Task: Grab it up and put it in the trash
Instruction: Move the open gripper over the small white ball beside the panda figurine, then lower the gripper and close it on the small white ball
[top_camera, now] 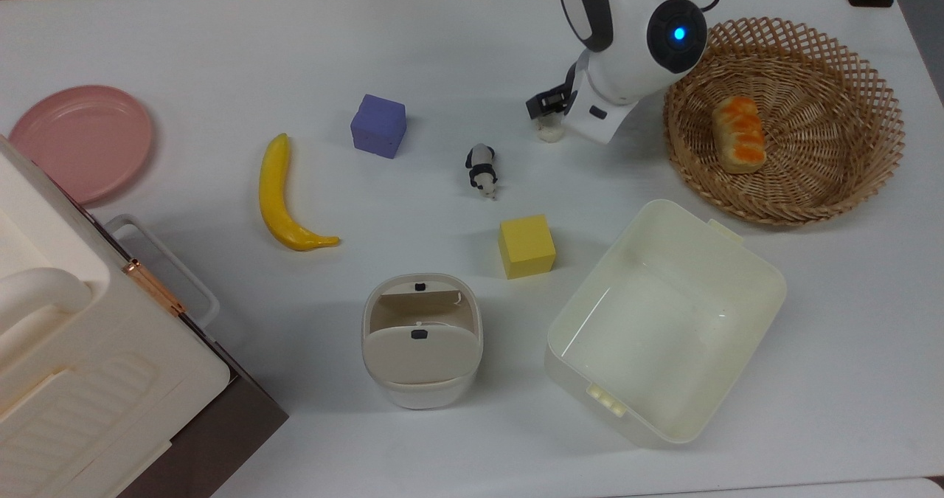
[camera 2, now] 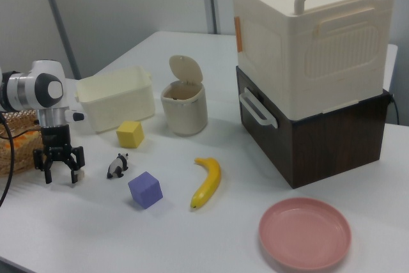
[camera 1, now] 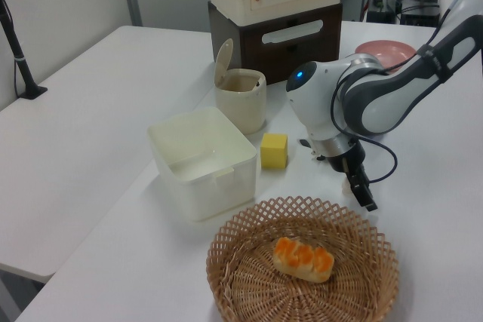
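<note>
The tiny off-white wrinkly ball [top_camera: 548,134] lies on the white table, partly covered from above by the arm's white hand. My gripper [top_camera: 552,118] hangs tilted just beside it. In the right view my gripper [camera 2: 60,177] points down with its fingers spread wide, tips close to the table. In the left view the gripper [camera 1: 364,192] is low near the basket's rim and the arm hides the ball. The trash [top_camera: 422,339] is a small cream bin with a beige swing lid, standing toward the top view's bottom centre; its lid is tipped up [camera 1: 223,58].
A panda figurine [top_camera: 481,170] and a yellow cube [top_camera: 526,246] lie between ball and bin, a purple cube [top_camera: 378,125] and a banana [top_camera: 284,195] to their left. A wicker basket [top_camera: 848,181] with bread and a cream tub [top_camera: 759,262] stand at the top view's right. A pink plate [top_camera: 80,140] lies left.
</note>
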Action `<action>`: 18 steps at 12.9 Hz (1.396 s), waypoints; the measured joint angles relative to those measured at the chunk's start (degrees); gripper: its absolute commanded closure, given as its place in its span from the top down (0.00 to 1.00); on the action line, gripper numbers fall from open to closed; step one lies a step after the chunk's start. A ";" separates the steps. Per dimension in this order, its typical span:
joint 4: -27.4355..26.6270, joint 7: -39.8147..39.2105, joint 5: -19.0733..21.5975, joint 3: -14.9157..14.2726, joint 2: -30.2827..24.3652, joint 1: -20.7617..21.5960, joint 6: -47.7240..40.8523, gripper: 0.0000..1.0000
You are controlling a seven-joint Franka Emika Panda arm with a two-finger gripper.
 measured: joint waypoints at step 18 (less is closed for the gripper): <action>3.80 -5.87 -3.02 -0.43 1.29 -2.37 4.97 0.27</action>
